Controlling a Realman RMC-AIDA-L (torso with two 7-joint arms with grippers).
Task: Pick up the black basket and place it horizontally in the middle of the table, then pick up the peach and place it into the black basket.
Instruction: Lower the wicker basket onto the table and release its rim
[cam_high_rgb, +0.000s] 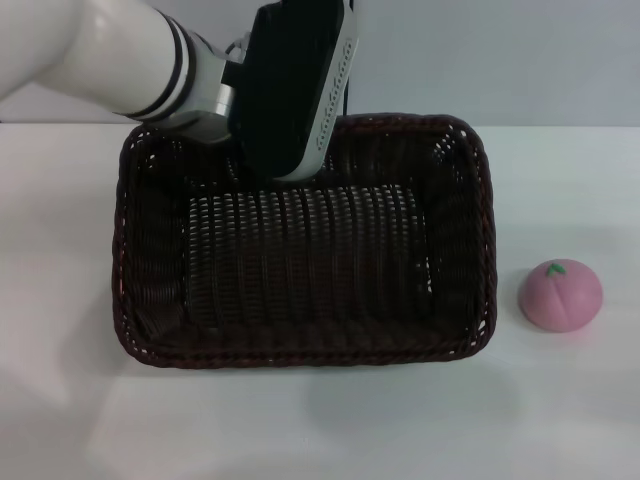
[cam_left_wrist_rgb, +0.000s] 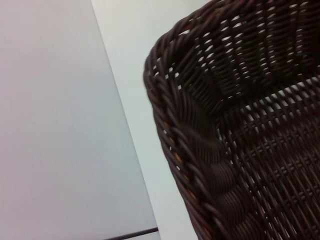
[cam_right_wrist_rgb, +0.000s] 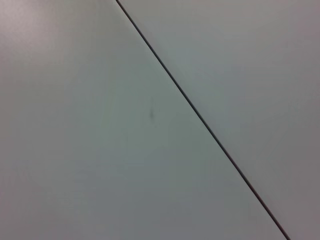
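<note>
- The black basket (cam_high_rgb: 300, 345) sat on the white table (cam_high_rgb: 300, 430), near the middle, with its long side going across.
- Nothing lay inside the basket. Only its woven floor showed.
- The basket's sides had little holes in the weave, and its rim was braided like a rope.
- The peach (cam_high_rgb: 560, 294) sat on the table outside the basket, at about 3 o'clock from it. It was near the basket but not touching it.
- The peach was pink and round, with a tiny green leaf on top.
- The left gripper (cam_high_rgb: 292, 85) hung over the basket's far rim, at about 12 o'clock from the basket's middle. Its black body hid part of that rim.
- The claw's fingers were hidden behind its own body, so I cannot tell if the claw was open, closed, or holding the rim.
- The left arm was cut off at the top corner of the head view.
- The left wrist view showed one basket corner (cam_left_wrist_rgb: 200, 150) very close up, with the table beside it. No fingers showed there.
- The right wrist view showed only a plain pale surface with one thin dark line across it.
- The right claw did not show anywhere.
</note>
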